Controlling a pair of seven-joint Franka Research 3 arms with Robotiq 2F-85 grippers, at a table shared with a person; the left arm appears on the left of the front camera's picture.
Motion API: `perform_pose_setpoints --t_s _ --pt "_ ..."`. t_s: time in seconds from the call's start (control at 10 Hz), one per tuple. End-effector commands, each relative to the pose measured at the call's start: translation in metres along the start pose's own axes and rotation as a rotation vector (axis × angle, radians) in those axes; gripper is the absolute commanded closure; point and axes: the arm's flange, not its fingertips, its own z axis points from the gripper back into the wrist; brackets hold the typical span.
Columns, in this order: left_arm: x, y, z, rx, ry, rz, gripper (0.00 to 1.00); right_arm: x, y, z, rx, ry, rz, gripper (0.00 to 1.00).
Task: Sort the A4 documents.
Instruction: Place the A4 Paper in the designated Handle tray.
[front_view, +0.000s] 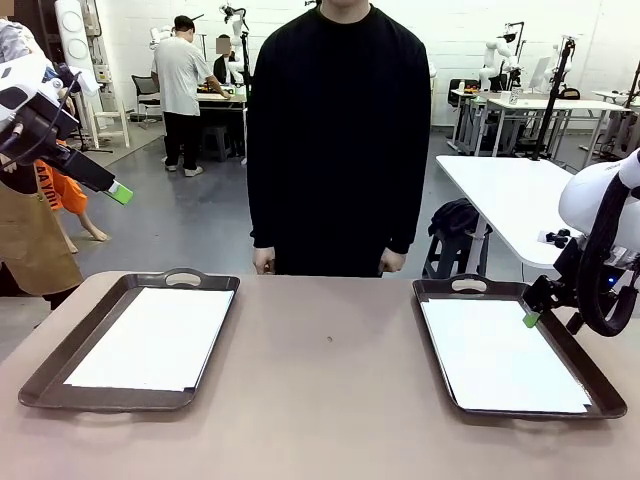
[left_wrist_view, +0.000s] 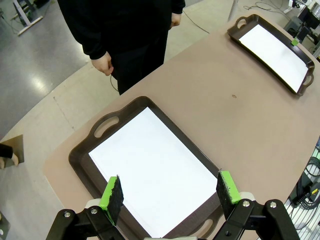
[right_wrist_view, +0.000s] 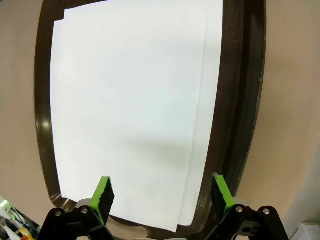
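- A brown surface (front_view: 330, 400) carried two trays of A4 documents (right_wrist_view: 125, 110).
- Directly below the right gripper (right_wrist_view: 162, 192), spread wide and empty, the sheets lay lengthwise ahead.
- The left gripper (left_wrist_view: 170, 192) was held wide, higher.

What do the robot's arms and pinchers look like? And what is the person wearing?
The arms are white and rounded, with black cables looped by the right arm. Each gripper is black with two jaws tipped in bright green pads: left gripper, right gripper. The person wears a black long-sleeved top.
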Motion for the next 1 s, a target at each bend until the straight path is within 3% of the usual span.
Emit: perform_pose_setpoints --t_s 0.0,0.9 --pt "-0.0004 0.0000 0.0008 0.001 -0.001 -0.005 0.03 -0.0003 -0.0007 -0.0007 0.001 0.003 0.003 0.00" --pt "-0.0004 0.0000 0.0008 0.001 -0.001 -0.005 0.03 -0.0003 -0.0007 -0.0007 0.001 0.003 0.003 0.00"
